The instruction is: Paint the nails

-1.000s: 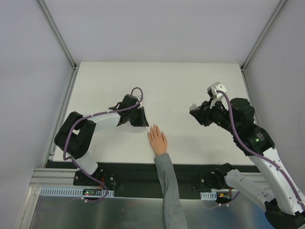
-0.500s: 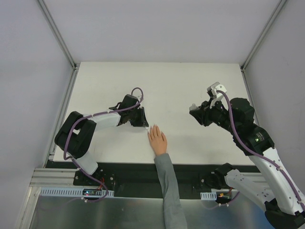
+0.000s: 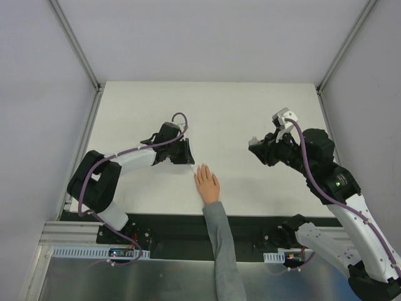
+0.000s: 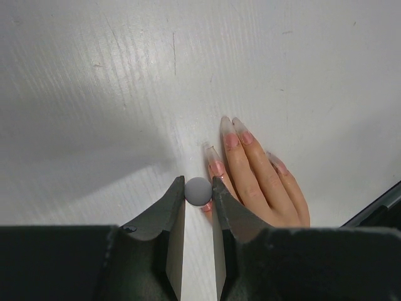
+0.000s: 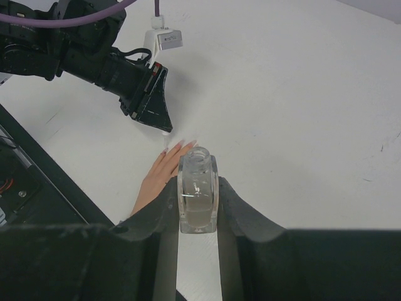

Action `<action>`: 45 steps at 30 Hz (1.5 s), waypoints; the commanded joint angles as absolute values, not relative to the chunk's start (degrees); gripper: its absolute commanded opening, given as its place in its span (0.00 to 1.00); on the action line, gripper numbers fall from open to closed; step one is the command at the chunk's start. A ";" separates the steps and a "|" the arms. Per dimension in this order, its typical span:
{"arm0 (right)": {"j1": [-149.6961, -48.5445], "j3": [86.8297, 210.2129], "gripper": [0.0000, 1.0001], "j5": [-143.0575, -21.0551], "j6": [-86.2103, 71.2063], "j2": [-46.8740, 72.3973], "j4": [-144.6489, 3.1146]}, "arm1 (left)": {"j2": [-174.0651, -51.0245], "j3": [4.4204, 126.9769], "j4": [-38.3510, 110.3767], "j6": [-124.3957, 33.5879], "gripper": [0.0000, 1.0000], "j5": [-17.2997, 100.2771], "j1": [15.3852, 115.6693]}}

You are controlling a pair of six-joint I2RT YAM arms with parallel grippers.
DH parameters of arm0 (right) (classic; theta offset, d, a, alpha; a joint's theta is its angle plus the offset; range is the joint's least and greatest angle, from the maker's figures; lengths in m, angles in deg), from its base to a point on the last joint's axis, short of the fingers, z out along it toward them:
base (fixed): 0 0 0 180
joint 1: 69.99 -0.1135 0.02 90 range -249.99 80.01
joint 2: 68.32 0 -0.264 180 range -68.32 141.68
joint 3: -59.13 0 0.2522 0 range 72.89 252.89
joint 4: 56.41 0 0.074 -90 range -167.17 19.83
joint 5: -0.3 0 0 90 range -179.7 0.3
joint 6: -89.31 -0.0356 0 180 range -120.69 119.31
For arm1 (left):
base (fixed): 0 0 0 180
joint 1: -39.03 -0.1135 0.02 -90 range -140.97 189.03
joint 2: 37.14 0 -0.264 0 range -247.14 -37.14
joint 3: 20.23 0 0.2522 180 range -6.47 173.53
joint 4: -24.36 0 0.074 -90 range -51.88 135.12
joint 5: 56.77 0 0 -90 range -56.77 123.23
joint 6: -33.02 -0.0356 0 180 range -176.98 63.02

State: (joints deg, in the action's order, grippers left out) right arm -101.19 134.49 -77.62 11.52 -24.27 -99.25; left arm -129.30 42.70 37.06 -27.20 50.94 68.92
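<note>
nails are found just beside left pincer (clamped on grey cap); right pincer, clamped on clear bottle, is parked well away.

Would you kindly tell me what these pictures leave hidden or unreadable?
Top view: nails of the pale peach-pink hand too small to tell from skin.
Left wrist: whatever hangs under the grey round cap is hidden by it and the left gripper.
Right wrist: base of the small clear bottle hidden between right gripper fingers.
</note>
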 commanded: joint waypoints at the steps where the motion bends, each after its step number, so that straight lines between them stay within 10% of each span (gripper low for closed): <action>1: -100.84 135.47 0.00 -76.60 10.65 -24.37 -98.03 | -125.74 44.77 37.85 -29.39 0.00 50.19 68.38; 22: -103.03 132.21 0.00 -62.89 9.07 -21.13 -88.55 | -109.82 66.27 40.40 -31.76 0.00 84.46 69.87; 45: -115.26 137.05 0.00 -68.34 13.99 -18.05 -89.86 | -107.63 74.82 45.06 -33.52 0.00 73.13 80.69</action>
State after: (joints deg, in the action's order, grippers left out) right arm -114.42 134.73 -68.73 13.09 -18.41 -92.63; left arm -109.26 71.59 44.93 -32.58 74.48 80.26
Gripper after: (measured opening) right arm 0.268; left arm 0.172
